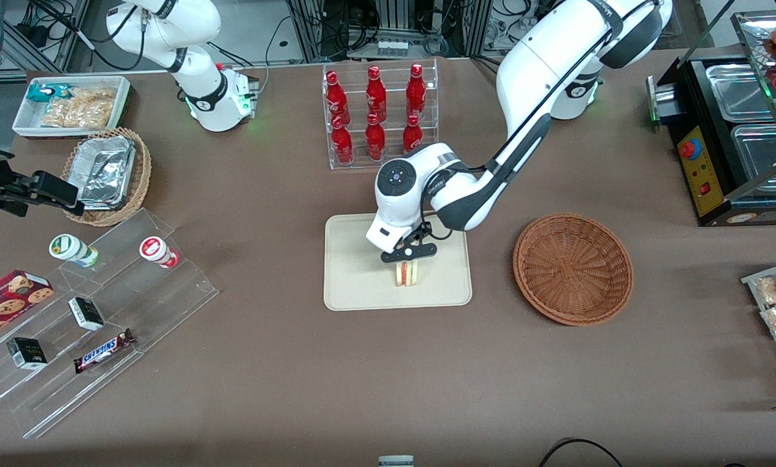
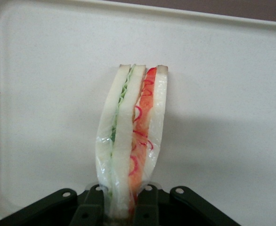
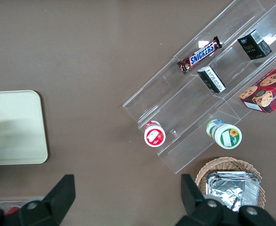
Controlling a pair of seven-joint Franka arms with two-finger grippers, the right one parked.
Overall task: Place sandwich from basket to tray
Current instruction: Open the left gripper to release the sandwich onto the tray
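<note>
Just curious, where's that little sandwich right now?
The sandwich stands on the tray, pinched in the gripper, beside the empty basket.

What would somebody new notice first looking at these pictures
The left arm's hand stands over the cream tray, shut on the sandwich, whose red and green layers show upright. Beside the tray, toward the working arm's end, sits the reddish-brown basket, with nothing in it. Red bottles fill a clear rack farther from the camera.

Sandwich (image 1: 407, 273) pinched between jaws of gripper (image 1: 408, 255), set on tray (image 1: 355, 285) directly below; basket (image 1: 573, 268) well apart, toward working arm's end.
</note>
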